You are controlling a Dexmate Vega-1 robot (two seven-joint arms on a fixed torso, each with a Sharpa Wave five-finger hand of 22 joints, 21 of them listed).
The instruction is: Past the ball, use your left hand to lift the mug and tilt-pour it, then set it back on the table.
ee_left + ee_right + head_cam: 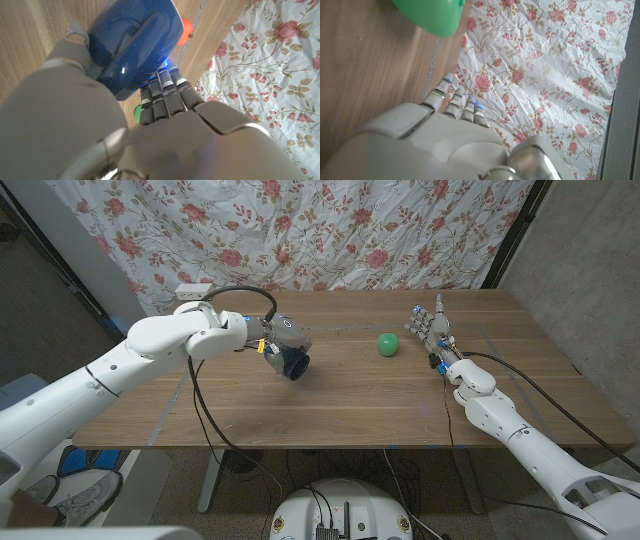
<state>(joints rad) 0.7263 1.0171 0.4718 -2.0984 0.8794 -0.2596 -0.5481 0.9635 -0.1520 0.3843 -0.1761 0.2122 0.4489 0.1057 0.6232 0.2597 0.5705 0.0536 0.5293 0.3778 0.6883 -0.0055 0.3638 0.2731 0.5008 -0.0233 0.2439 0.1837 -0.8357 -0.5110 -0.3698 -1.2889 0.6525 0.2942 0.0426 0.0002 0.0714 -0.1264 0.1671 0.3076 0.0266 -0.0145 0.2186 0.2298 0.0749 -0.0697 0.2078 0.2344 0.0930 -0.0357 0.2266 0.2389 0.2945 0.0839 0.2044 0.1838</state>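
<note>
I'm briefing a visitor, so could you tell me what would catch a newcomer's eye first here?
The left hand holds a dark blue mug tipped on its side above the wooden table. A green ball sits mid-table, with the right hand beside it. A flowered cloth hangs behind.

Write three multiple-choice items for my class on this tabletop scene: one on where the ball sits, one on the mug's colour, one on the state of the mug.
1. Where is the ball?
A. On the table between the mug and the right hand
B. Inside the mug
C. On the floor

2. What colour is the mug?
A. Red
B. Dark blue
C. White

3. What state is the mug in?
A. Upright on the table
B. Lying under the curtain
C. Gripped and tilted by the left hand

Answers:
1 A: the head view shows the green ball on the wood, the right hand beside it.
2 B: the left wrist view shows a blue body.
3 C: the left hand holds it tipped on its side.
</note>
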